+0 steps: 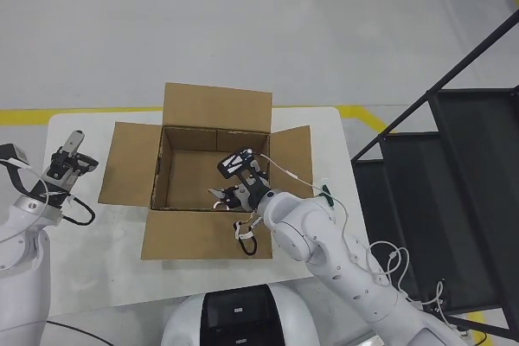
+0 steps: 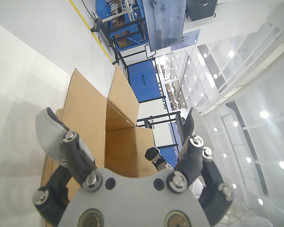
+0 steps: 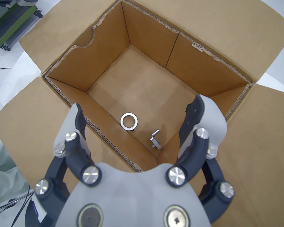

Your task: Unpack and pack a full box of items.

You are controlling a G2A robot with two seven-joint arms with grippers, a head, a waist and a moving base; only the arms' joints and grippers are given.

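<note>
Looking down from above, we see an open cardboard box [image 1: 216,138] in the middle of the frame on a white table [image 1: 95,259], with all four flaps folded outward. Our right gripper [image 3: 137,105] hangs over the box mouth, toward its lower right part in the top view, with fingers spread wide and holding nothing. Our left gripper [image 1: 69,149] sits at the left edge of the top view, beside the box and apart from it, also wide open and empty. On the box floor lie two small metal pieces, close together near the corner below the right gripper. One is a flat ring [image 3: 129,121], and just beside it is a small bent bracket [image 3: 155,139]. We judge both pieces to be hard, stiff, fairly light, and probably smooth enough to slip. The ring lies flat, so we would pinch it across its outer edge, or put one finger inside the hole. The bracket offers a raised leg to close on. Both sit deep in the box and near a wall, so we expect little room for the outer finger, and the cardboard will give if bumped.
</note>
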